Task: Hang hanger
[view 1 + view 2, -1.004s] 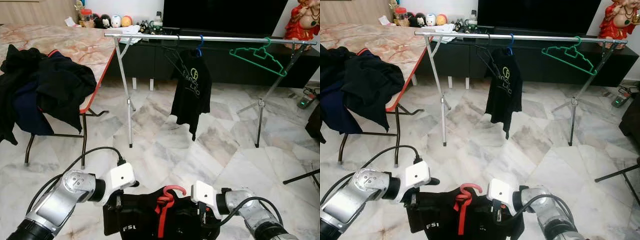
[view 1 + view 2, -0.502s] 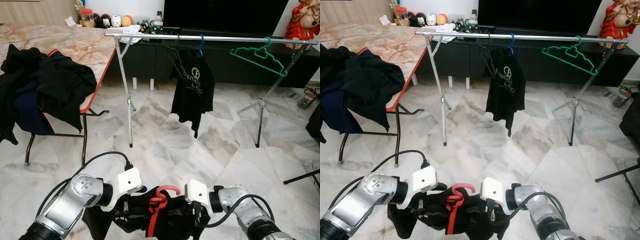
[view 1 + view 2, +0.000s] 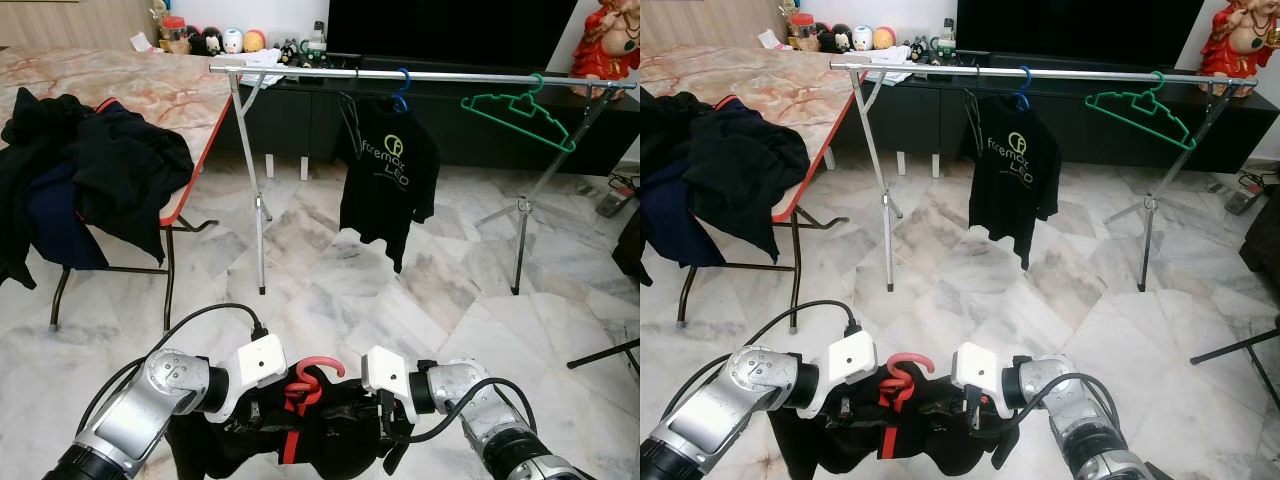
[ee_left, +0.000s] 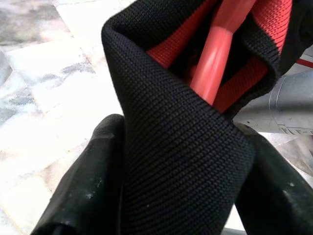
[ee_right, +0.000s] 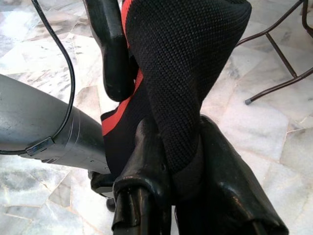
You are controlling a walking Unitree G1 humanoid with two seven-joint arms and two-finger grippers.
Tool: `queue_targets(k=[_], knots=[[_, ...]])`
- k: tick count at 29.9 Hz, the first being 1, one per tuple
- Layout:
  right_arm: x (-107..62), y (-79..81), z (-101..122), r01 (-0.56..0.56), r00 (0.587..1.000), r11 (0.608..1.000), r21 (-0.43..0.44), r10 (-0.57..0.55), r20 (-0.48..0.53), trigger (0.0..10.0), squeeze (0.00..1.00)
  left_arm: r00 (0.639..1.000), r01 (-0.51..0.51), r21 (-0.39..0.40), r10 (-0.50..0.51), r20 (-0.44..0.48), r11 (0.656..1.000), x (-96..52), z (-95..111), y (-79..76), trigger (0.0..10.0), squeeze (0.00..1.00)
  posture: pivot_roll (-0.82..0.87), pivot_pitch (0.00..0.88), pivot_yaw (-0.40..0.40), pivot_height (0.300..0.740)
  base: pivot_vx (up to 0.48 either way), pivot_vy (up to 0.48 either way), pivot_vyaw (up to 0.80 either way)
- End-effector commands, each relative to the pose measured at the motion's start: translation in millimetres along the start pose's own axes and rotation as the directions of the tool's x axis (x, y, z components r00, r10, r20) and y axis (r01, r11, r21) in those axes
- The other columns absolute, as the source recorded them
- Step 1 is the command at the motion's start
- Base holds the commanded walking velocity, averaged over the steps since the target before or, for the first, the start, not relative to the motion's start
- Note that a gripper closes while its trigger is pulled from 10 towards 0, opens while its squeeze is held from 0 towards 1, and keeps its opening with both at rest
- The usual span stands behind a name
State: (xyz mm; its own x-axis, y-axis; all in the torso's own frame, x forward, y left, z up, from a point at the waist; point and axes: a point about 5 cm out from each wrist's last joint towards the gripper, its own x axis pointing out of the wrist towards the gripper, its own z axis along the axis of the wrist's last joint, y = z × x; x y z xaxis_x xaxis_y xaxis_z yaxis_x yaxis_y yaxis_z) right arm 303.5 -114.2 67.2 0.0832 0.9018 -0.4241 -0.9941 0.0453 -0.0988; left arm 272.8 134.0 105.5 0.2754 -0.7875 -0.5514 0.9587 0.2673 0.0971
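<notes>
Both grippers, left gripper [image 3: 262, 412] and right gripper [image 3: 385, 425], stay clamped on your black garment [image 3: 335, 450], now bunched around the red hanger [image 3: 305, 378]; rail [image 3: 420, 76] well ahead.

Two grippers are showing, the left gripper [image 3: 250, 415] and the right gripper [image 3: 388, 428], sharing one black garment [image 3: 330, 445] on one red hanger [image 3: 305, 380]. One rail [image 3: 420, 76] is carrying one empty green hanger [image 3: 515, 115] and one printed black shirt [image 3: 388, 170]. One table [image 3: 150, 90] is bearing one pile of dark clothes [image 3: 90, 180].
</notes>
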Motion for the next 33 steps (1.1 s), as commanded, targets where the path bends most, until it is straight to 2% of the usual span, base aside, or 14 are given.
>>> queue_targets(k=[1, 14, 27, 28, 29, 30, 32, 33], knots=[[0.4, -2.9, 8.1, -0.001, 0.999, 1.000, -0.031, 0.003, 0.035, 0.0, 0.00, 1.000, -0.002, -0.008, 0.002, 0.011, 1.000, 0.6, 0.6, 0.8, 0.0, 0.00, 0.08, 0.110, -0.037, 0.740, 0.000, 0.000, 0.00], [0.4, -1.4, 5.6, -0.010, 0.999, 1.000, -0.007, 0.010, 0.032, 0.0, 0.00, 0.998, -0.051, -0.028, 0.052, 0.048, 0.998, -2.6, 4.3, 6.4, 0.0, 0.00, 0.09, 0.108, -0.033, 0.740, 0.000, 0.000, 0.00], [-0.6, -1.9, 3.9, 0.000, 1.000, 1.000, 0.016, 0.000, 0.030, 0.0, 0.00, 0.997, -0.022, -0.039, 0.025, 0.073, 0.999, -4.5, 7.7, 4.9, 0.0, 0.00, 0.08, 0.102, -0.029, 0.740, 0.000, 0.000, 0.00], [-1.0, -2.2, 3.1, 0.003, 1.000, 1.000, 0.020, -0.004, 0.024, 9.0, 0.00, 0.997, -0.016, -0.043, 0.019, 0.079, 0.999, -4.1, 8.3, 4.1, 0.0, 0.00, 0.08, 0.100, -0.029, 0.740, 0.000, 0.000, 0.00], [-1.1, -2.1, 2.6, 0.004, 1.000, 1.000, 0.021, -0.005, 0.021, 9.0, 0.00, 0.997, -0.014, -0.044, 0.017, 0.081, 0.999, -4.0, 8.4, 3.7, 0.0, 0.00, 0.08, 0.095, -0.029, 0.740, 0.000, 0.000, 0.00], [-1.0, -1.5, 1.2, -0.004, 1.000, 0.999, 0.039, 0.003, 0.015, 10.0, 0.00, 0.996, -0.013, -0.047, 0.017, 0.082, 0.999, -3.9, 8.2, 3.4, 0.0, 0.00, 0.08, 0.095, -0.029, 0.740, 0.000, 0.000, 0.00], [-0.9, -1.2, 0.8, -0.008, 1.000, 0.999, 0.044, 0.007, 0.014, 10.0, 0.00, 0.996, -0.013, -0.048, 0.017, 0.082, 0.999, -3.8, 7.9, 3.4, 0.0, 0.00, 0.08, 0.091, -0.029, 0.740, 0.000, 0.000, 0.00], [-1.0, -1.2, 0.6, -0.012, 1.000, 0.999, 0.048, 0.011, 0.013, 10.0, 0.95, 0.997, -0.020, -0.056, 0.025, 0.076, 0.998, -4.3, 6.2, 4.2, 0.0, 0.00, 0.08, 0.089, -0.027, 0.740, 0.000, 0.000, 0.00]])
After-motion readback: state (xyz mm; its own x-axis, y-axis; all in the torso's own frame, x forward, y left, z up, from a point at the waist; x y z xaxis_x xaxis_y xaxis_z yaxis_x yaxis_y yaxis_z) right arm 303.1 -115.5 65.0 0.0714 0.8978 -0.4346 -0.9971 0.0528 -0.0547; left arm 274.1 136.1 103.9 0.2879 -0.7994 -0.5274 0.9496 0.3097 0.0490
